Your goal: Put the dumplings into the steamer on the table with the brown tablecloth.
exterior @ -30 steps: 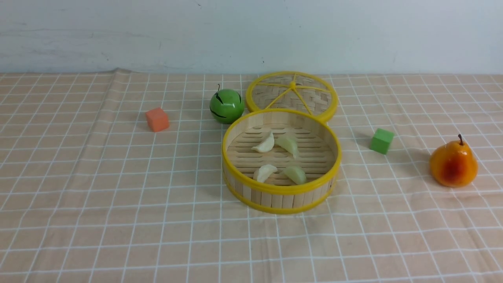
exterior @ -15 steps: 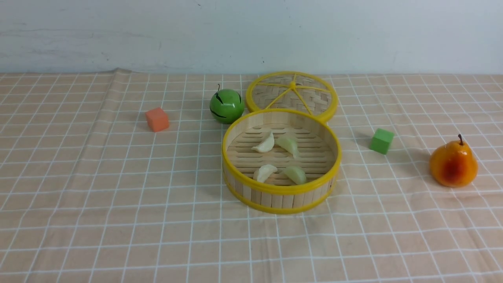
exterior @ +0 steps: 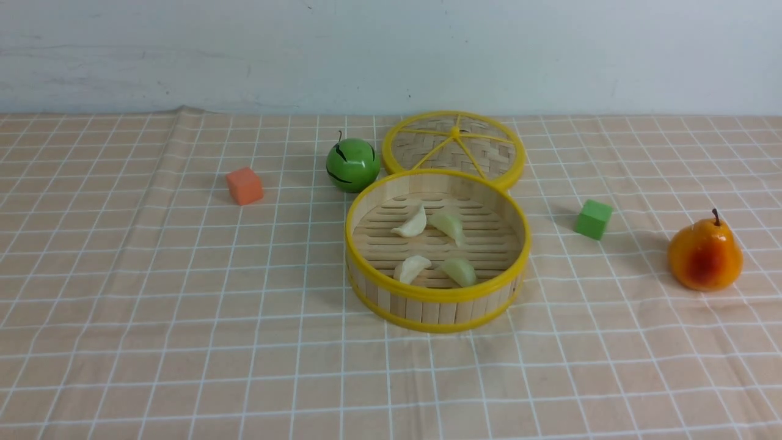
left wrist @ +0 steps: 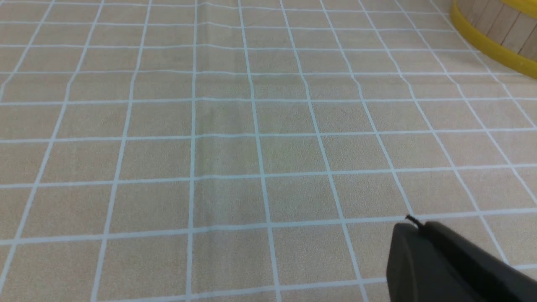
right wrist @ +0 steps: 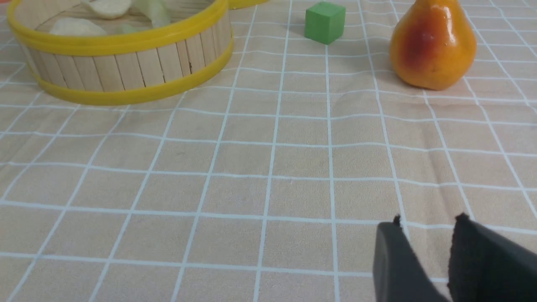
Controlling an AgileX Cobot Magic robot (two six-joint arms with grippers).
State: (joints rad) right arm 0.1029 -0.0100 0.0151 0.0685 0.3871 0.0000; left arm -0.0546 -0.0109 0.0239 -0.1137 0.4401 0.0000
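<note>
Four dumplings (exterior: 435, 245) lie inside the steamer (exterior: 437, 296), centre of my front frame, on the tablecloth (exterior: 183, 318). Lid (exterior: 453, 146) behind it, touching. Left gripper (left wrist: 413, 228) pressed shut, empty, above bare cloth. Right gripper (right wrist: 428, 228) shows a narrow gap between its jaws, nothing held; pear (right wrist: 432, 44) upper right.

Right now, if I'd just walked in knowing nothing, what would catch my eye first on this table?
Probably the steamer, a round bamboo basket with yellow rims at the middle of the checked cloth, with four pale dumplings lying inside. Just behind it lie its woven lid and a shiny green watermelon. Far right, a glossy orange pear stands out, and two small cubes, orange and green, flank the basket.
</note>
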